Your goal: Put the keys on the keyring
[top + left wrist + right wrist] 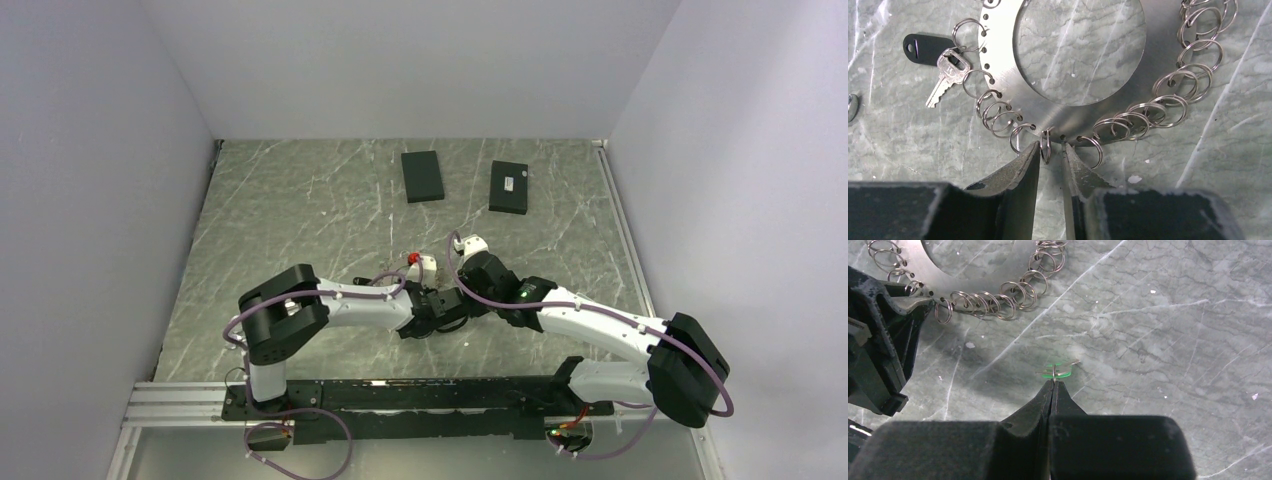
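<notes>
The keyring (1003, 75) is a flat grey metal disc with an open centre. Holes run along its rim and several split rings hang from them. It also shows at the top left of the right wrist view (913, 255). A silver key (945, 75) with a black tag (923, 47) hangs on one split ring. My left gripper (1050, 150) is open at the disc's near rim, with one split ring (1046, 146) standing between its jaws. My right gripper (1053, 381) is shut on a thin metal ring with a green tag (1060, 369), held just above the table.
Two flat black boxes (422, 176) (510, 187) lie at the back of the marble table. A small red thing (413, 258) sits by the left wrist. Both arms meet near the table's middle. White walls close in the sides and back.
</notes>
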Tool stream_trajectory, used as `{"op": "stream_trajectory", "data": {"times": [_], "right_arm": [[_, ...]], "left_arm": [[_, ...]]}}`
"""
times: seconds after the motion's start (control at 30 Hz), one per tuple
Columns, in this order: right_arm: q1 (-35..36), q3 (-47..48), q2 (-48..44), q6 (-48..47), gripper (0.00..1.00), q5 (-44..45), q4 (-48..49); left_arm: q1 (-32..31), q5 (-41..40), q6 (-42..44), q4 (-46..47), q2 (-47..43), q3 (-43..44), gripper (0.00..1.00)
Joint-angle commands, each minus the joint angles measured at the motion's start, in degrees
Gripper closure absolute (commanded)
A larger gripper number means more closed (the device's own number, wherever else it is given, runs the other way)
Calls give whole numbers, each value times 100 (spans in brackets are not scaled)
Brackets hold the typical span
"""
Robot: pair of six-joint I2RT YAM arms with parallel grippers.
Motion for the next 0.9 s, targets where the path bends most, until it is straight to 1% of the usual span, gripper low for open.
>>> {"op": "stream_trajectory", "data": {"times": [0.0,0.13,0.4,0.43,0.57,0.6,0.77,0.87], "right_arm": [[-8,-37,-163,3,100,-36,212],[-4,-43,-189,16,100,-35,203],[-4,-45,-186,12,100,-44,202],[-7,-53,-189,12,100,-44,202],[-8,-42,-194,13,100,-54,196],[-2,-45,-202,13,100,-52,195],[-2,-61,-232,22,100,-76,198],[-4,-63,-256,27,100,-83,199]], "left_arm": [[-64,-3,-133,164,-266,-235,74],[-63,-2,-141,194,-266,-294,77],[-86,25,-78,316,-370,-376,79],[-96,24,-64,324,-384,-374,79],[-174,-47,-130,208,-419,-360,70],[-190,-62,-122,214,-440,-375,70],[-281,-107,-13,387,-550,-494,71],[-341,-193,-11,416,-571,-538,75]]}}
